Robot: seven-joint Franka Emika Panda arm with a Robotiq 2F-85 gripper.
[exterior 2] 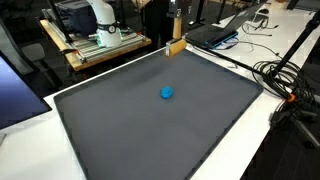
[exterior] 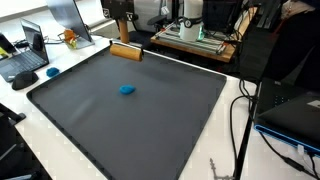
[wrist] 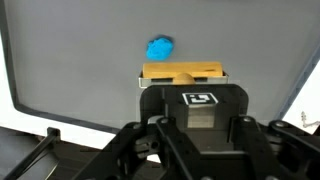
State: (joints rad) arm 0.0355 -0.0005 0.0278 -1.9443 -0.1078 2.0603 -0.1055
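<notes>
End effector gripping wooden roller, blue lump beyond, grey mat

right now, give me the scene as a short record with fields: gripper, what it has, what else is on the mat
gripper: half open, raised above the far edge of the mat
held: wooden roller, between the jaws as far as the wrist view shows
blue lump: alone near the middle of the mat, clearly apart from the wooden roller
mat: dark grey, flat, covers most of the white table
around: cables on the table beside the mat
</notes>
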